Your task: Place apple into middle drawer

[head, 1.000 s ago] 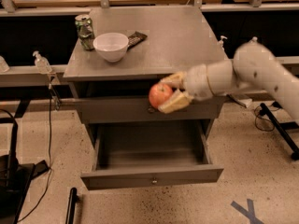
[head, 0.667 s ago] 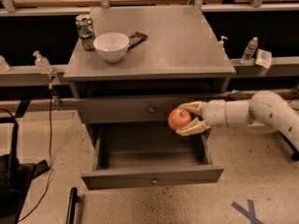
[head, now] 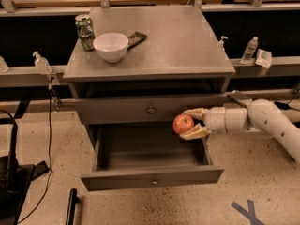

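A red apple [head: 183,123] sits between the fingers of my gripper [head: 188,123], which reaches in from the right on a white arm. The gripper is shut on the apple and holds it in the air above the right rear part of the open middle drawer [head: 152,177]. That drawer is pulled out, grey, with a small round knob on its front, and its inside looks empty. The matching drawer front [head: 151,109] one level higher is closed, just behind the apple.
On the cabinet top [head: 183,46] stand a white bowl [head: 111,46], a green can [head: 85,31] and a dark flat object [head: 135,38]. Bottles stand on the side ledges [head: 251,49]. A dark base and cables [head: 14,182] lie on the floor at left.
The arm has dropped and swung out to the right. The apple has moved right and down from in front of the upper drawer to above the open drawer's right side.
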Action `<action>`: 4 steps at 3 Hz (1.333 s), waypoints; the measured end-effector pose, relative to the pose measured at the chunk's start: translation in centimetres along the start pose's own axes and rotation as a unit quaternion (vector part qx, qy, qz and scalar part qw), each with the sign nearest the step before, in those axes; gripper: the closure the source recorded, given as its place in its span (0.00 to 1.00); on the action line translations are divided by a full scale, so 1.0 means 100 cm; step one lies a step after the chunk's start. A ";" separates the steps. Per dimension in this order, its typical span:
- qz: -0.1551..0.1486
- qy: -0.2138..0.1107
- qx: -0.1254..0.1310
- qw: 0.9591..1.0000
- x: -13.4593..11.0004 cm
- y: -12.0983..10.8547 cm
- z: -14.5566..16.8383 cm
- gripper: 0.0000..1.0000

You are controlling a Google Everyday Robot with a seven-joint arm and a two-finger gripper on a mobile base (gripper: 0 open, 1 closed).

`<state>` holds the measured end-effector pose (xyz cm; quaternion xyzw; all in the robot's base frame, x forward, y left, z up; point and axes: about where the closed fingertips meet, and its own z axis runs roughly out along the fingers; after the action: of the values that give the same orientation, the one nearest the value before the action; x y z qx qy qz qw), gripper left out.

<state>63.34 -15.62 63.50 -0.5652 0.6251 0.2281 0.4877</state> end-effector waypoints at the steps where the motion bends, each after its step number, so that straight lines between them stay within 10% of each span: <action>1: 0.012 -0.024 -0.016 1.000 0.087 0.003 0.025 1.00; 4: 0.000 -0.045 -0.069 0.997 0.146 0.025 0.056 1.00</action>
<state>64.66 -17.38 47.77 -0.5871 0.5852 0.2959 0.4747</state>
